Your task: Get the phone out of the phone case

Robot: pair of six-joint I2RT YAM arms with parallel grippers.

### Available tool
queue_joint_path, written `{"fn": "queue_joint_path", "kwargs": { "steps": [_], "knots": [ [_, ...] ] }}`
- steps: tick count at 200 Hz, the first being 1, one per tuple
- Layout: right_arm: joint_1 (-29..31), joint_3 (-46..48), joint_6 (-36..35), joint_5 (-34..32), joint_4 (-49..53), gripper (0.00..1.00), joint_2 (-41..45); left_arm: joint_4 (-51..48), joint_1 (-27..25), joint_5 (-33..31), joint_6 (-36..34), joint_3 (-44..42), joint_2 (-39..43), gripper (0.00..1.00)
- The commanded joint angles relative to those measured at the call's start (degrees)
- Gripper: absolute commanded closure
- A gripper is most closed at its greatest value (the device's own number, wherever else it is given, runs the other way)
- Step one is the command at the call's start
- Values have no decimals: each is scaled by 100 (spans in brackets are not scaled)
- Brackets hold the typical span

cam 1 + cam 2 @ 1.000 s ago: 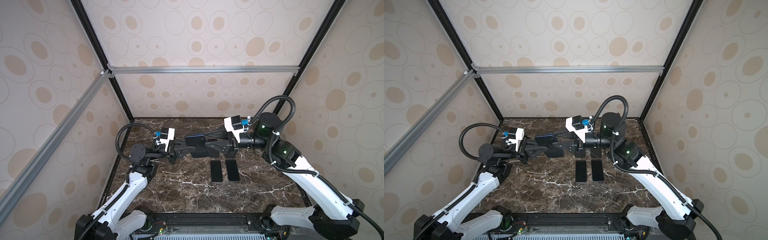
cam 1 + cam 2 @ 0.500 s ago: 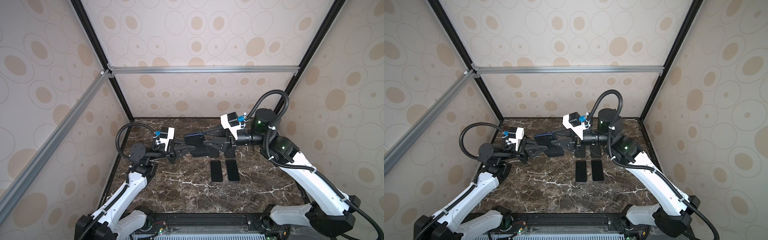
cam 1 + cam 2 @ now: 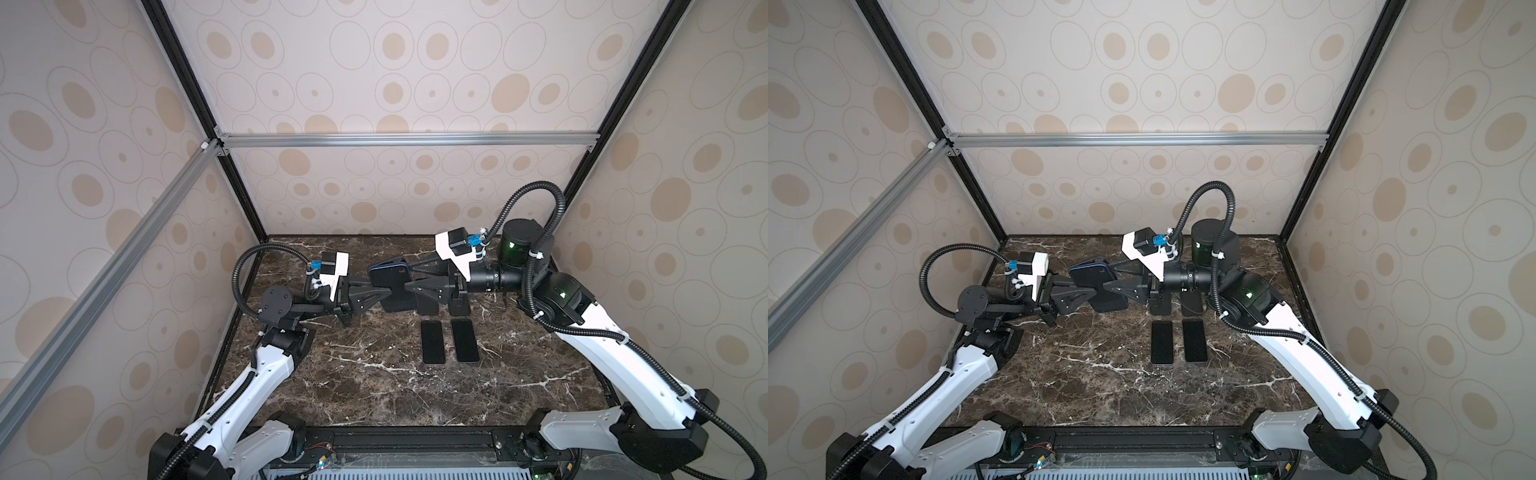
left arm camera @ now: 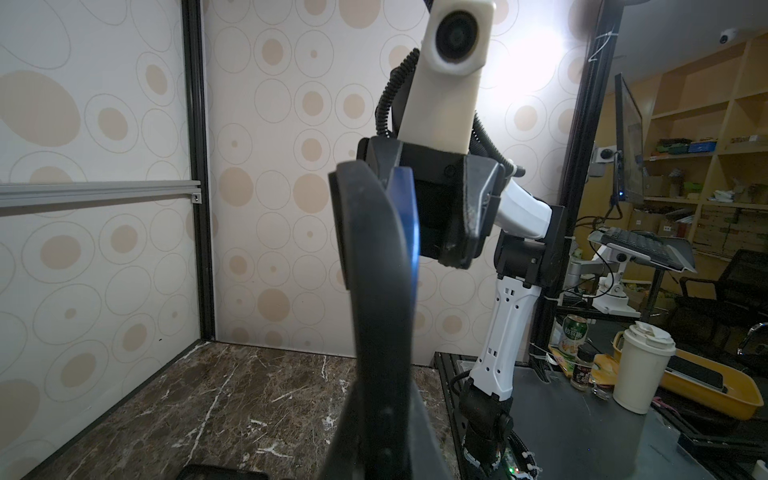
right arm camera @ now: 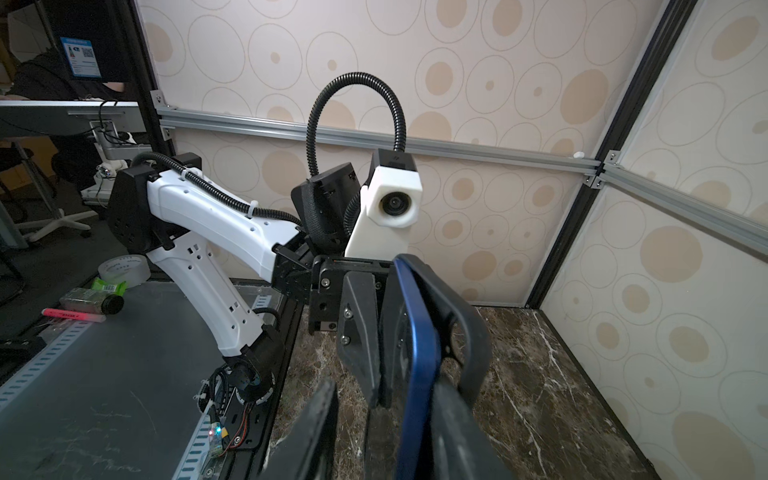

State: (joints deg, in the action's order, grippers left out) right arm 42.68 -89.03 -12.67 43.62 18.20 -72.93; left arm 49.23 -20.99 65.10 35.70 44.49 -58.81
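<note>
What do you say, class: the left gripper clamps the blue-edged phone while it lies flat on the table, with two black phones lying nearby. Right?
No: the left gripper clamps the blue-edged phone, but it is held up clear of the table, as the right wrist view shows. Two black phones do lie nearby.

Both top views hang high at the front, looking down across your marble table (image 3: 374, 395) to the back wall (image 3: 395, 195), with the left arm (image 3: 257, 374) and right arm (image 3: 623, 361) mostly in frame. Your left wrist camera (image 5: 392, 203) looks at close range at the right wrist camera (image 4: 457, 33), which stares straight back. Between them, both wrist views share the phone (image 4: 409, 216), edge-on.
</note>
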Motion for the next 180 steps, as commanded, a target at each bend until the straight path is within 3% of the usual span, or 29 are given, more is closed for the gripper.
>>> {"fn": "queue_joint_path", "kwargs": {
  "steps": [1,128,180],
  "knots": [
    [188,277,-113,586,981,61,-148,36,-26,-1050,-61,332,106,100],
    [188,106,-305,1096,2079,66,-646,178,-14,-1133,41,278,159,100],
    [188,-7,68,1237,2001,71,-915,-176,-15,-954,-25,387,18,100]
  ]
}}
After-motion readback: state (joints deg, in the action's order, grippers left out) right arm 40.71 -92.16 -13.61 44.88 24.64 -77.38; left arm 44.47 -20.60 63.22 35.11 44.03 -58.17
